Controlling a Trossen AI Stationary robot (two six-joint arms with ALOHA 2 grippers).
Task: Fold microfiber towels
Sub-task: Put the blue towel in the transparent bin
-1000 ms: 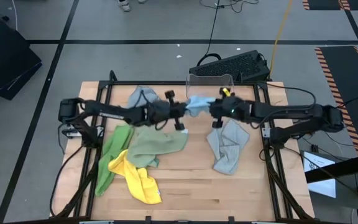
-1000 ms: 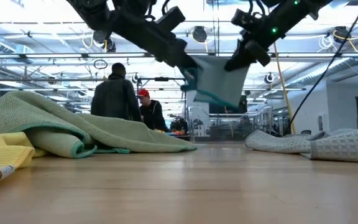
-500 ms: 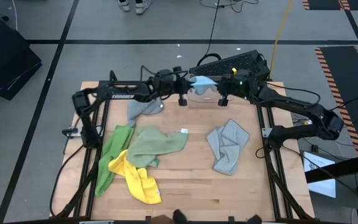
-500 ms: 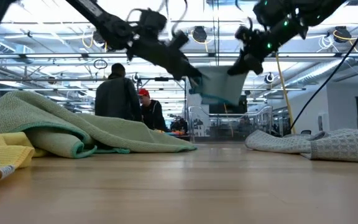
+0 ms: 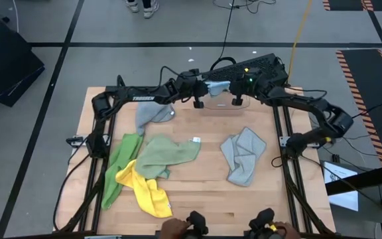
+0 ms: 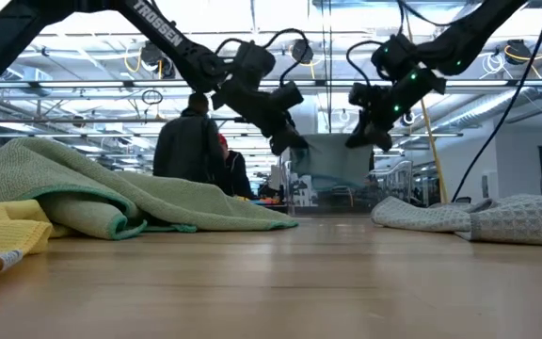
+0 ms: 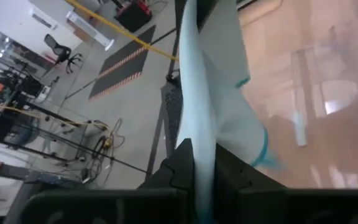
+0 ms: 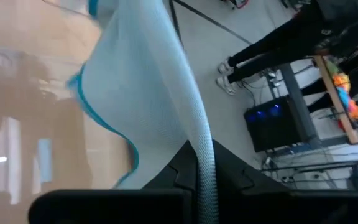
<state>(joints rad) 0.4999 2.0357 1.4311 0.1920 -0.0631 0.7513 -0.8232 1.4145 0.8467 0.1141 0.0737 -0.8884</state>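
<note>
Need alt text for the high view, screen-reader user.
Overhead view: both arms hold the light blue towel stretched between the left gripper and right gripper, over the clear plastic bin at the table's far edge. On the wooden table lie grey, sage green, bright green and yellow towels.

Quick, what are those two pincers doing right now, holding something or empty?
Left pincer: shut on one edge of the light blue towel.
Right pincer: shut on the opposite edge of the same towel, above the clear bin.

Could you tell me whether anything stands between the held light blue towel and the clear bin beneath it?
Nothing visible does. The light blue towel hangs between the left gripper and right gripper, directly over the clear bin.
</note>
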